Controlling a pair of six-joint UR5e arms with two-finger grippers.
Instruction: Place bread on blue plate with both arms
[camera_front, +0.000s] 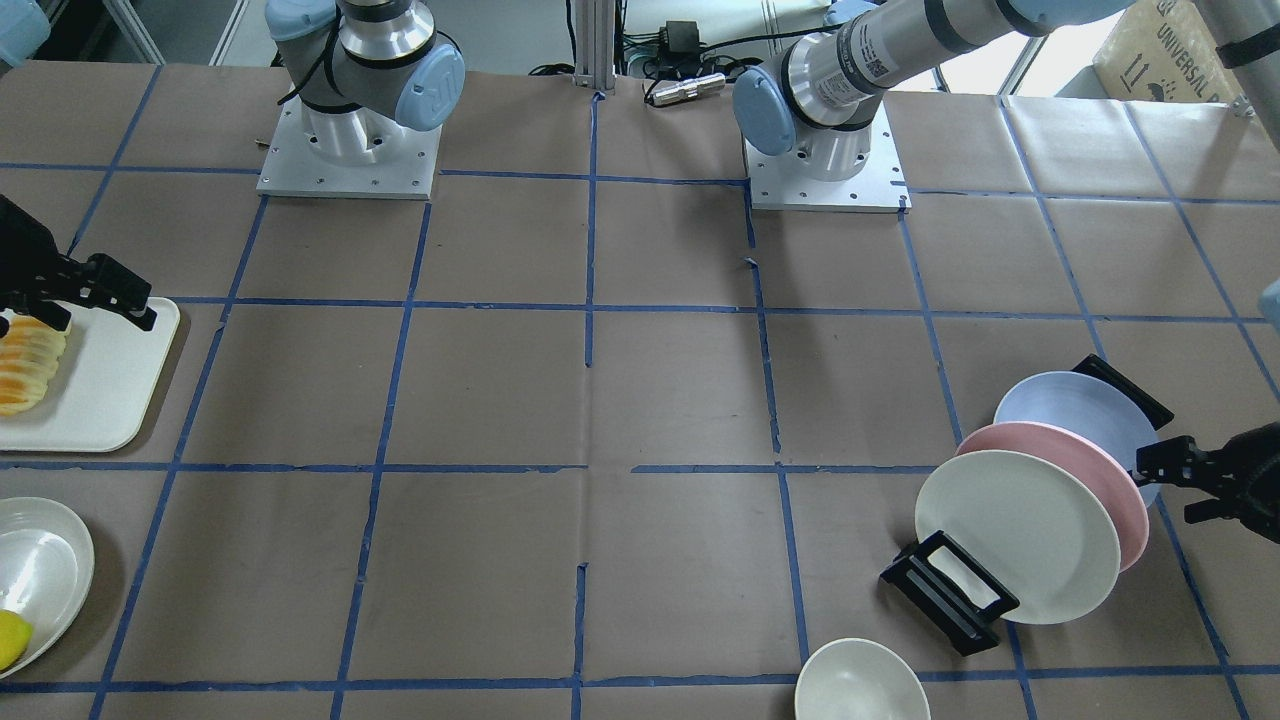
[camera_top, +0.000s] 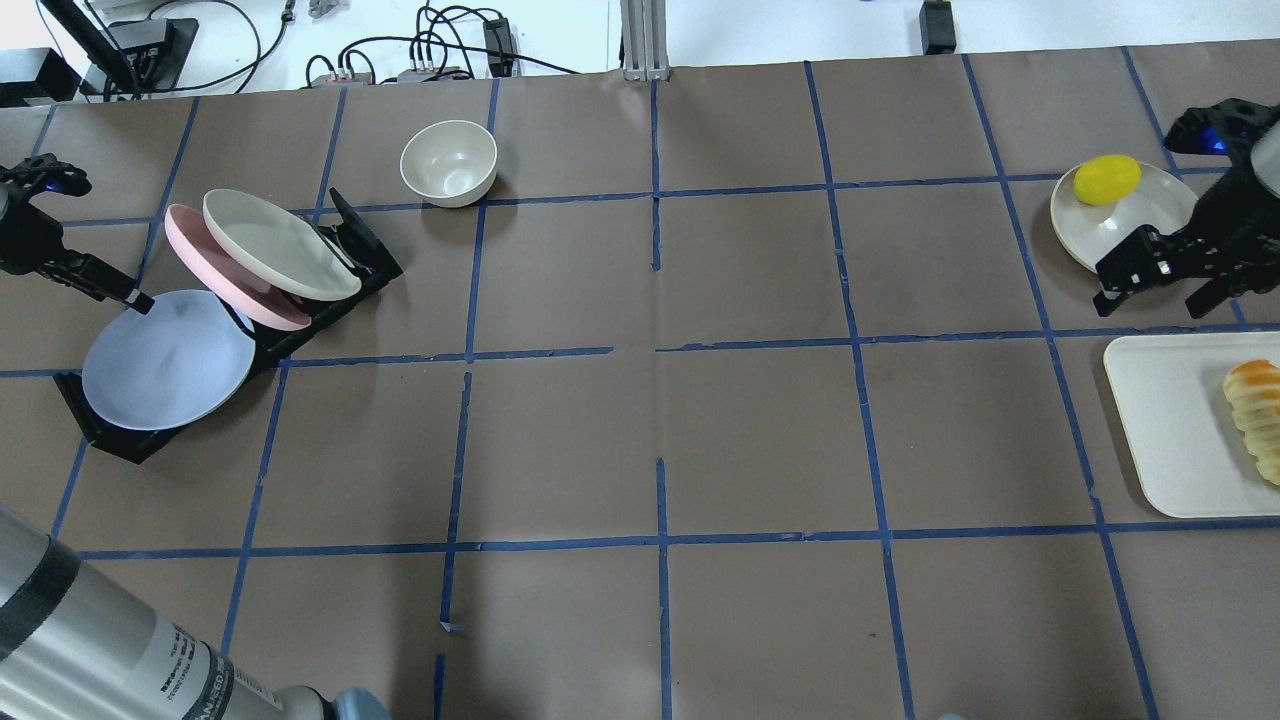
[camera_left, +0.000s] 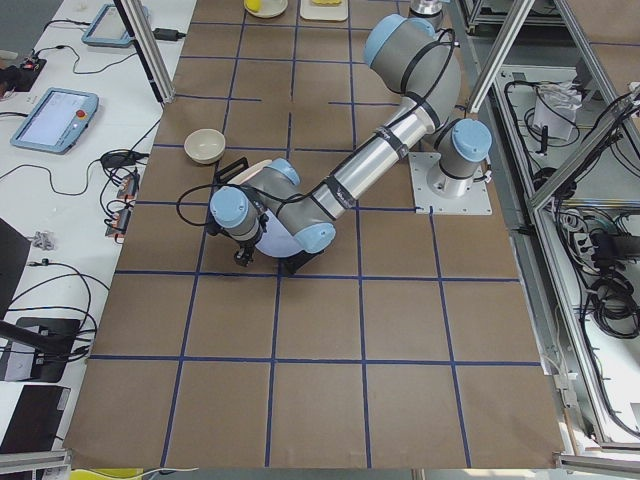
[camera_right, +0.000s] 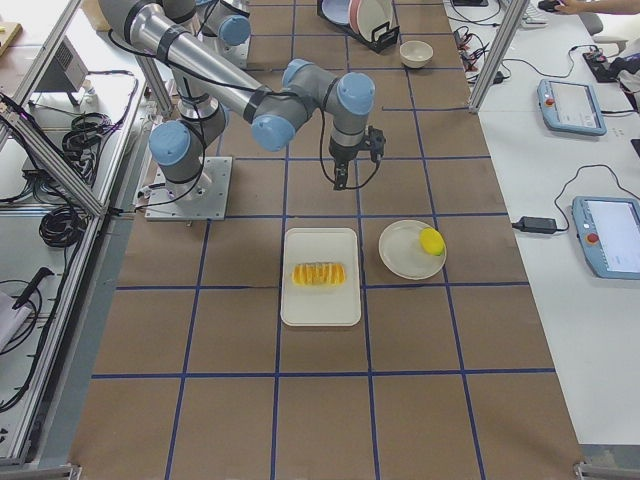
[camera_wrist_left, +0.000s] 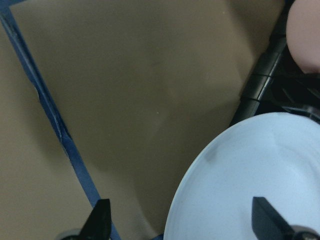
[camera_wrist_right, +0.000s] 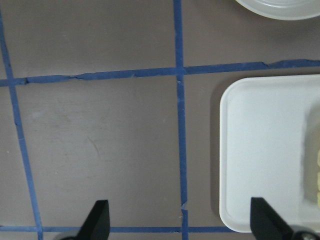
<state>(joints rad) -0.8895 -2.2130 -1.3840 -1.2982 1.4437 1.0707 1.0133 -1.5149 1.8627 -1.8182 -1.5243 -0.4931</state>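
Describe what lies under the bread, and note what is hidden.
The bread lies on a cream-white rectangular tray, which rests on the brown-papered table. The patch of tray directly beneath the bread is covered, so nothing there can be seen.

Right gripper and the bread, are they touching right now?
Apart. The right wrist view shows the bread at the frame edge on the tray, clear of the open right gripper.

Left arm (camera_left: 370, 160), right arm (camera_right: 200, 70): silver tubes, pale-blue joint caps, black cables, black fingers (camera_wrist_left: 100, 220).
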